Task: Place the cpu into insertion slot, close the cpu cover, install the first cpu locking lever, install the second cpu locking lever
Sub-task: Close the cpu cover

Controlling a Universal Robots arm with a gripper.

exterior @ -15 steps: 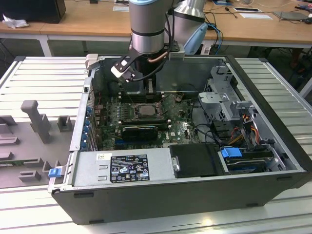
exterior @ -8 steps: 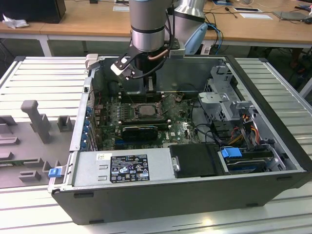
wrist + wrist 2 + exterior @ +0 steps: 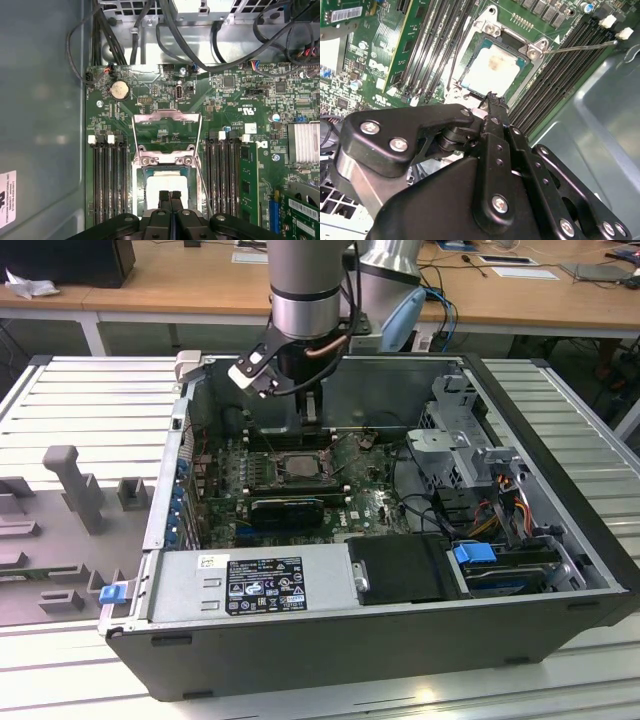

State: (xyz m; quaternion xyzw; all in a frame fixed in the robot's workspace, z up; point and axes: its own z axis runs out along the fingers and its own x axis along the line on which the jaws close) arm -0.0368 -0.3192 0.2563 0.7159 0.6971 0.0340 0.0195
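The cpu [image 3: 492, 70] lies flat in the insertion slot [image 3: 140, 186] on the green motherboard, silver top up; it also shows in the first wrist view [image 3: 165, 182] and the exterior view [image 3: 297, 466]. The cpu cover [image 3: 165, 118] is swung open beyond the slot, with the board showing through its window. A thin locking lever [image 3: 580, 47] sticks out sideways, unlatched. My gripper [image 3: 170, 196] is shut with nothing between its fingers. Its tips [image 3: 492, 97] hover just over the cpu's near edge. In the exterior view the gripper [image 3: 310, 418] hangs inside the open computer case above the slot.
Long black memory slots [image 3: 107, 180] flank the insertion slot on both sides [image 3: 220, 180]. Black cables [image 3: 150, 30] run along the board's far side. A finned heatsink [image 3: 304, 142], the case wall [image 3: 40, 125], the power supply [image 3: 250, 585] and a drive cage [image 3: 460, 430] hem the space in.
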